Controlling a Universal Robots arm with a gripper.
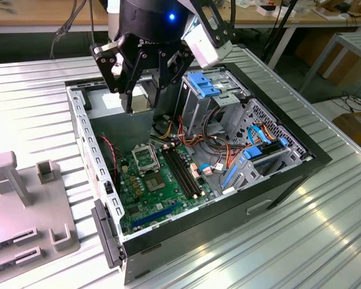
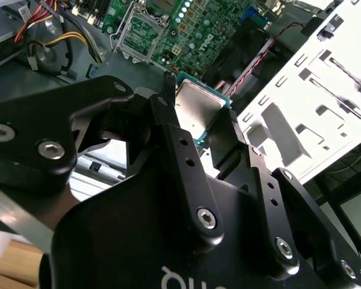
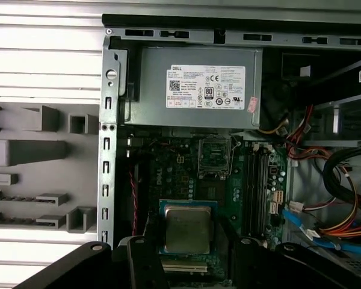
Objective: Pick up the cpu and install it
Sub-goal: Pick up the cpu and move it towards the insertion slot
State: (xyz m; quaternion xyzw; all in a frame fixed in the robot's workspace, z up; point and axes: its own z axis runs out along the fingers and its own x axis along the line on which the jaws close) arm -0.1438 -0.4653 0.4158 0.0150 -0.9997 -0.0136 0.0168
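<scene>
The cpu (image 3: 186,227), a small flat square chip with a silver-grey top and a thin greenish rim, hangs in the air over the open computer case. My gripper (image 3: 188,233) is shut on it, one black finger on each side. In the exterior view the cpu (image 1: 139,103) and gripper (image 1: 141,107) are high above the case's rear part, near the power supply. The second wrist view shows the cpu (image 2: 195,111) pinched between the fingers (image 2: 168,114). Lower down on the green motherboard lies the square black socket (image 1: 145,159) (image 3: 215,156) (image 2: 141,33) with its metal frame, with nothing in it.
The case wall (image 1: 78,129) surrounds the board. The grey power-supply box (image 3: 198,84) sits beyond the socket, long black memory slots (image 1: 183,174) on the socket's right side. Coloured cables (image 1: 225,153) and a blue drive cage (image 1: 207,84) fill the exterior view's right. A grey fixture plate (image 1: 24,205) lies left of the case.
</scene>
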